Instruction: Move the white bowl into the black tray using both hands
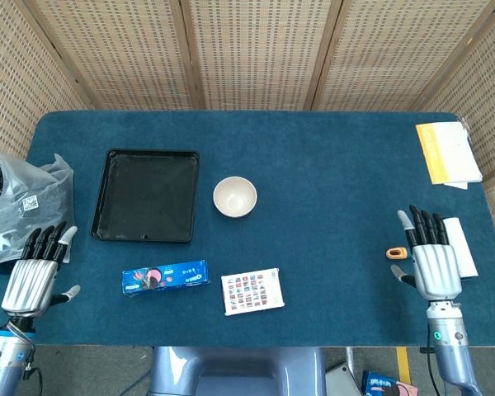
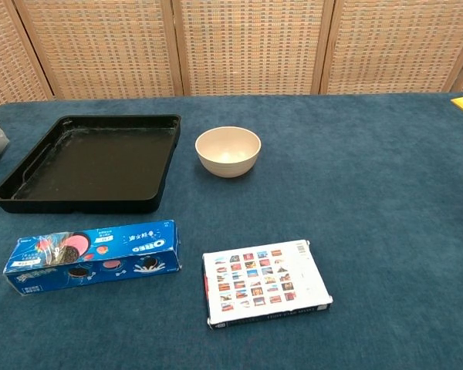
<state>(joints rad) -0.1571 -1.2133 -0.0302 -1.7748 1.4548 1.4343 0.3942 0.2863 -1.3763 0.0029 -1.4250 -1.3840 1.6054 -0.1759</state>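
Observation:
The white bowl stands upright and empty on the blue table, just right of the black tray, which is empty too. My left hand hovers near the table's front left corner, fingers spread, holding nothing. Far off at the front right hovers my right hand, also flat and open. Both hands are well apart from the bowl. Neither hand shows in the chest view.
A blue Oreo box and a white card pack lie near the front edge. A grey plastic bag sits at the left, yellow-and-white papers at the back right, a small orange item beside my right hand.

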